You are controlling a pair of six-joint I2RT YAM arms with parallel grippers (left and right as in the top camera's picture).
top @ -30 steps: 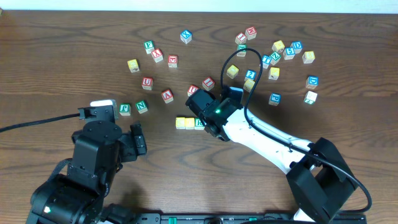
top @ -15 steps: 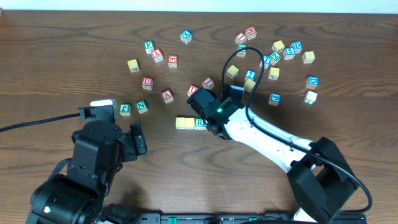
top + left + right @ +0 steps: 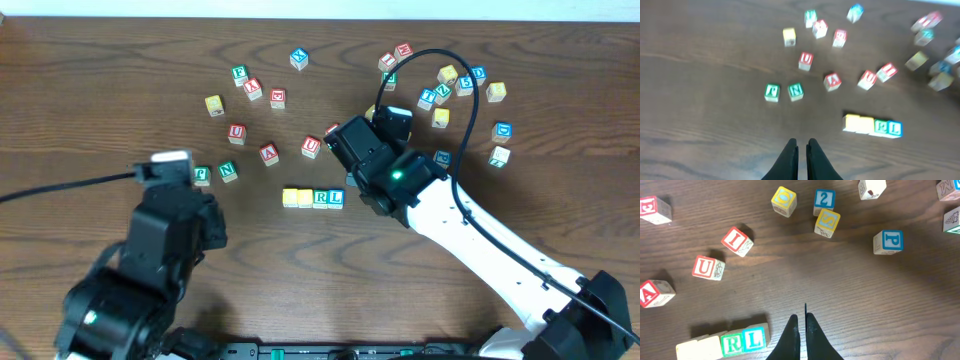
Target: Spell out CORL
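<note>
We read the row from the right wrist view: a green R cube point(image 3: 732, 342) and a blue L cube point(image 3: 754, 339) sit side by side and touching. Two yellow cubes point(image 3: 697, 349) are butted against the R on its other side. The yellow faces are too pale there to read, and they are blurred in the left wrist view. From overhead, the four form one straight line near the middle of the table point(image 3: 100, 80).

Elsewhere we can make out a red U point(image 3: 705, 267), a red I point(image 3: 737, 241), a red A point(image 3: 652, 292), a blue 2 point(image 3: 824, 200), a yellow-framed S point(image 3: 827, 221) and a blue P point(image 3: 888, 241). A green N point(image 3: 228, 171) lies left of the row, well apart from it.

The right gripper point(image 3: 803, 335) has its fingers pressed together on nothing. It hangs well above the table, past the L cube, without touching it. The left gripper point(image 3: 801, 157) is likewise closed to a thin slit and empty, and the row lies off to its right.

We see bare wood all along the robot's side of the row. A band of bare wood also separates the row from the red cubes behind it. The blue and yellow cubes crowd the far right of the table.
</note>
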